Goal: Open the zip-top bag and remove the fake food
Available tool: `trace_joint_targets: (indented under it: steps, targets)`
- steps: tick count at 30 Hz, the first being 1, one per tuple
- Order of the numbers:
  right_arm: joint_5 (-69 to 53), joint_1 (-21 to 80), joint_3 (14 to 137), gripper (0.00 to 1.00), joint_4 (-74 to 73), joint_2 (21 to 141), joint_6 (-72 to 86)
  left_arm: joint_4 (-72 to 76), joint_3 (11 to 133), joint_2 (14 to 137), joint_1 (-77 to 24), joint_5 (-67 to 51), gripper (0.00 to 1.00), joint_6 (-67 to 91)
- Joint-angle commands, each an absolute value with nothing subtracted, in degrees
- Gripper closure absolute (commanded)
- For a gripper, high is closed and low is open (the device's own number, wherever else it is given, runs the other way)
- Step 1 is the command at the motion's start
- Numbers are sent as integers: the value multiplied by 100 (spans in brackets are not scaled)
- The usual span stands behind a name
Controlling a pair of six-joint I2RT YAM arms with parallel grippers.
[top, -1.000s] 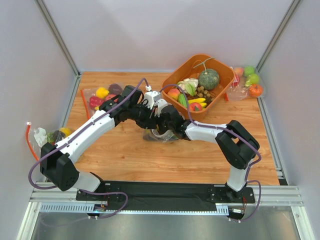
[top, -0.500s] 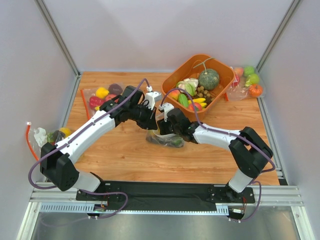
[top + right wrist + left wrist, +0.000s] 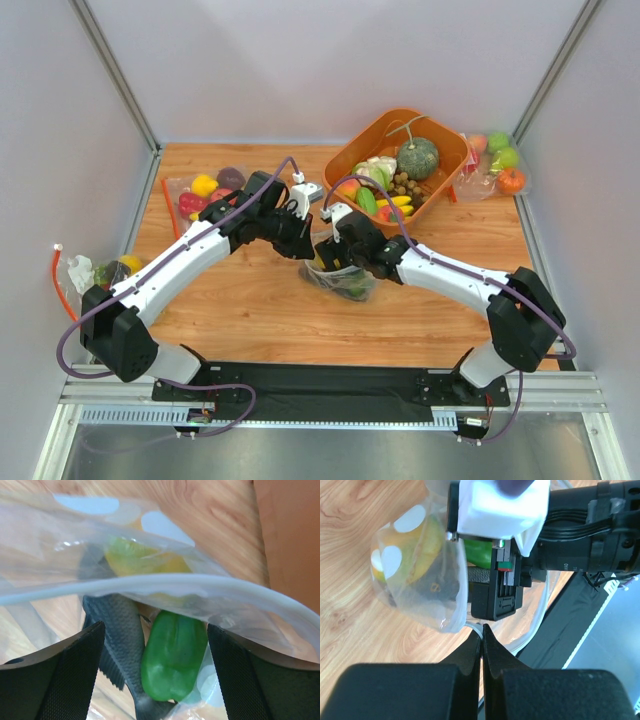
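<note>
The polka-dotted zip-top bag [image 3: 346, 283] sits mid-table between my two grippers. My left gripper [image 3: 308, 244] is shut on the bag's thin rim strip [image 3: 476, 628]. In the left wrist view the dotted bag [image 3: 415, 587] shows a yellow mango [image 3: 427, 545] inside. My right gripper [image 3: 331, 262] is open at the bag's mouth. In the right wrist view its open gripper [image 3: 155, 628] straddles a glossy green vegetable [image 3: 175, 655], with a dark grey textured piece [image 3: 115, 625] beside it. The mango [image 3: 137, 562] lies behind the rim strip [image 3: 150, 586]. The peach is hidden.
An orange basket [image 3: 455, 165] at the back right holds a grey-green pumpkin [image 3: 417, 157], bananas and other pieces. Plain clear bags of fruit lie at the back left [image 3: 205, 190], the back right [image 3: 497, 160] and the left edge [image 3: 110, 268].
My right arm's elbow has swung out to the right and its gripper has drawn back to the bag's mouth. The bag has shifted slightly right. My left gripper has kept its hold.
</note>
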State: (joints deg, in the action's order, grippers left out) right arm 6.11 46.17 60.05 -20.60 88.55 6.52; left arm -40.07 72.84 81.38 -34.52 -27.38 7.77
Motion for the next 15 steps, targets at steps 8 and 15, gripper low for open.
trace_joint_targets:
  steps: [8, 15]
  targets:
    - [1257, 4720, 5862, 18, -3128, 8737, 879, -4017, 7515, 8156, -3489, -2812, 100, 721]
    - [1380, 4860, 5933, 24, -3630, 8701, 1019, -4017, 7515, 8209, -3489, -2813, 100, 729]
